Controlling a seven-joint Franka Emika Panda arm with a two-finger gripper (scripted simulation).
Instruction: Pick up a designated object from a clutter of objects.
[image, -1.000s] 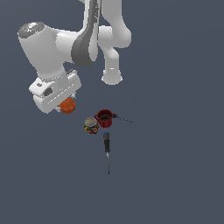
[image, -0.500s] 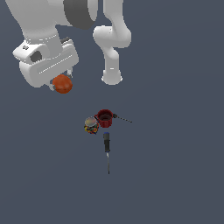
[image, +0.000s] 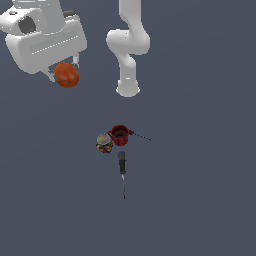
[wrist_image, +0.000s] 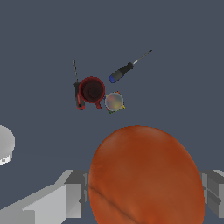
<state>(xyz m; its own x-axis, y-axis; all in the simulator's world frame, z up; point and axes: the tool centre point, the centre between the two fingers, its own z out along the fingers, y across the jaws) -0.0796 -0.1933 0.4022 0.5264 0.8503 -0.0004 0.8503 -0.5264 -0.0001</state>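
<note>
My gripper (image: 65, 74) is shut on the orange ball (image: 66, 75) and holds it high above the surface at the exterior view's upper left. In the wrist view the orange ball (wrist_image: 146, 177) fills the space between my grey fingers (wrist_image: 74, 192). The rest of the clutter lies far below: a red mug (image: 120, 134), a multicoloured jar-like item (image: 104, 143) touching the mug, a dark-handled screwdriver (image: 122, 170) and a second screwdriver. The wrist view shows the red mug (wrist_image: 91, 91), the jar (wrist_image: 114, 102) and the screwdrivers (wrist_image: 124, 70) apart from the ball.
The arm's white base column (image: 128, 85) stands behind the clutter in the exterior view. The dark grey surface (image: 200, 190) stretches around the objects. A white rounded part (wrist_image: 5, 144) shows at the wrist view's edge.
The arm has risen with the orange ball in my gripper, moving up and slightly towards the exterior view's left. The clutter on the surface has not moved.
</note>
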